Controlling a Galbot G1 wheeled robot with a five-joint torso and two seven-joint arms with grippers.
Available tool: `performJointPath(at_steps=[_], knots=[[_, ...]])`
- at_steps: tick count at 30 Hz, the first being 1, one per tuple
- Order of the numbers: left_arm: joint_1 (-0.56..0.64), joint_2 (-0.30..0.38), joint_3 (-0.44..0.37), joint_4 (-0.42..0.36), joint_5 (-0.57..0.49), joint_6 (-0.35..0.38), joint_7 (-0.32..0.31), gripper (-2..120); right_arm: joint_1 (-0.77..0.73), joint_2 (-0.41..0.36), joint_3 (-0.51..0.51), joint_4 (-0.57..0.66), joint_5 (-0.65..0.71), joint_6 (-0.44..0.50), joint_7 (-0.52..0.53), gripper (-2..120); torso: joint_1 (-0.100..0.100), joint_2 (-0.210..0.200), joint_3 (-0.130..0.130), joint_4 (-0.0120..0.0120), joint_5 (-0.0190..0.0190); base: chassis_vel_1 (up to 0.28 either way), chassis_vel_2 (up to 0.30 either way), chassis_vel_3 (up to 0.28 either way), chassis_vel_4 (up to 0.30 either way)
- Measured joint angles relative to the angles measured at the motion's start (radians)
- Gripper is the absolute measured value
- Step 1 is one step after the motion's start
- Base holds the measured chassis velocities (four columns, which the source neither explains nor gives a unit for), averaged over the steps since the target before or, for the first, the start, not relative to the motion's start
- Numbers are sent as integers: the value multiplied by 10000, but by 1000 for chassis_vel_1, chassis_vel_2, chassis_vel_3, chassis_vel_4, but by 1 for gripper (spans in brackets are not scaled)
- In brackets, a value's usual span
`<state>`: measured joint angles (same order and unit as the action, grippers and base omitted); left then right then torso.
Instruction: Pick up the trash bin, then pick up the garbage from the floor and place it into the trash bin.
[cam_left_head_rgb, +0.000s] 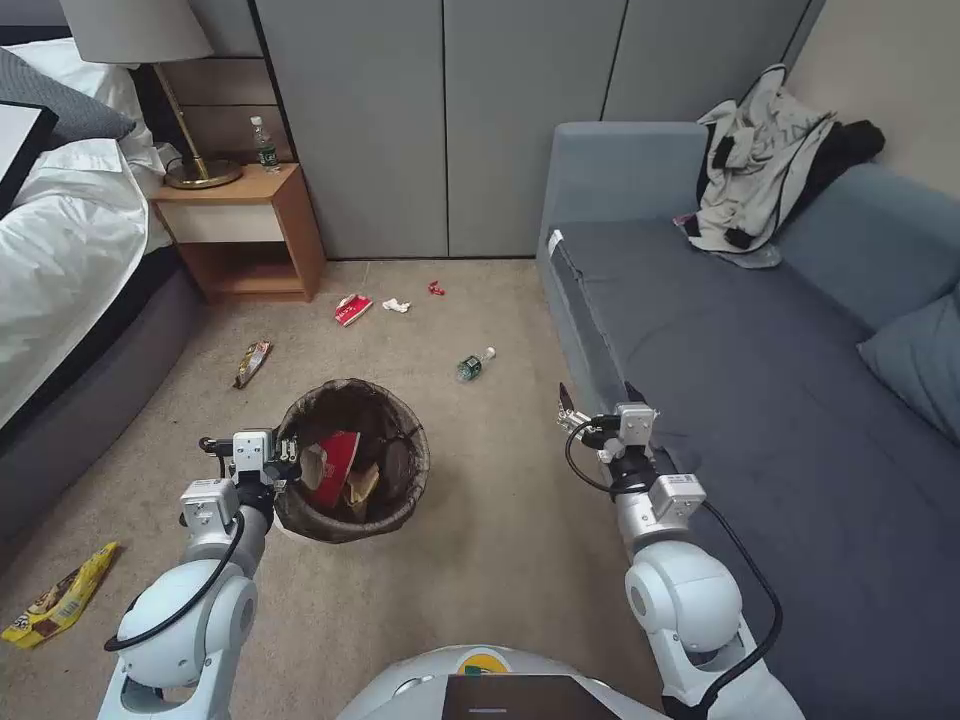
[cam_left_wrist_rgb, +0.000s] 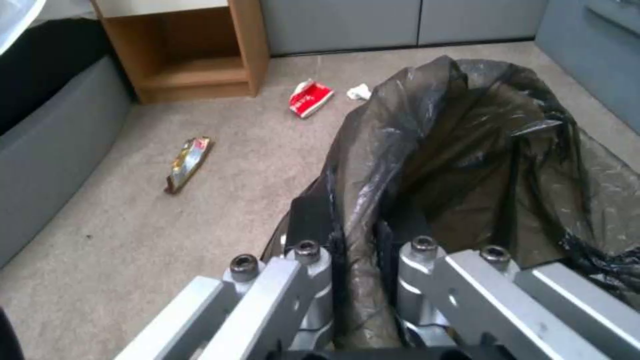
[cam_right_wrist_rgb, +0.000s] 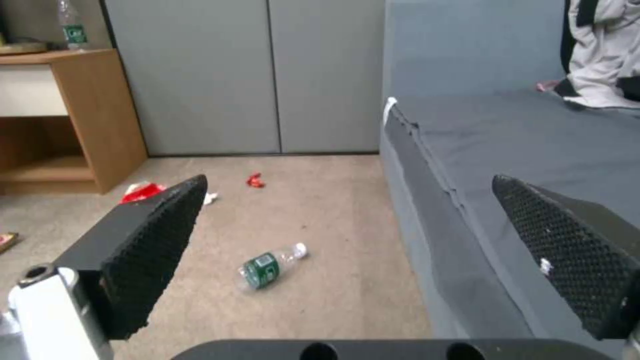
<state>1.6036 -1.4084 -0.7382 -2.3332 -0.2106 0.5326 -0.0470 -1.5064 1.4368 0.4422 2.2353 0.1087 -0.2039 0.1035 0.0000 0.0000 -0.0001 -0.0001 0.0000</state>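
Left tool (cam_left_head_rgb: 289, 452) pinching crinkled bag-lined trash bin (cam_left_head_rgb: 400, 440), right tool (cam_left_head_rgb: 598, 396) spread

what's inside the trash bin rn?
In the trash bin: a red packet and brown wrappers on the dark bag. Anything beneath them is covered.

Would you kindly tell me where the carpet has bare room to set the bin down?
Bare carpet lies between the bag-lined round trash bin, held by the left claw, and the grey sofa, below the green-labelled plastic bottle. Near the wooden nightstand it is crowded: a red-and-white packet and white tissue.
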Motion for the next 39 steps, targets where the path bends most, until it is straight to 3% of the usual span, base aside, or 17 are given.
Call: performJointPath(at_steps=[39], knots=[[-11,47,-29,-34,-44,-3,20,7,-79,13,-168,-31,-97,64,150,100,1,-1,1,0,-1,-180,185,187,-191]])
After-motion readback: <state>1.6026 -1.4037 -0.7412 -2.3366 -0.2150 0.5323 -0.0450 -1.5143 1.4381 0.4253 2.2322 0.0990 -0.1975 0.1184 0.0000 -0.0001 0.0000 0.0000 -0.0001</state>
